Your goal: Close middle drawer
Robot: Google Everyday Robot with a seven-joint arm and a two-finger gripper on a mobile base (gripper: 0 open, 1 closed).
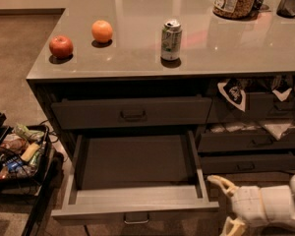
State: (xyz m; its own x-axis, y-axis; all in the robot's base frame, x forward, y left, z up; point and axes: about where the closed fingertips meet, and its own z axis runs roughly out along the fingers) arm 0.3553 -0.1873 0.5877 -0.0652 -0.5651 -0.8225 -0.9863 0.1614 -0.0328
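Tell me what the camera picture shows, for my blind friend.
The middle drawer is pulled wide open and empty. The robot's open gripper hangs at the lower right, beside the drawer's front corner. An apple, orange and can stand on the counter above.
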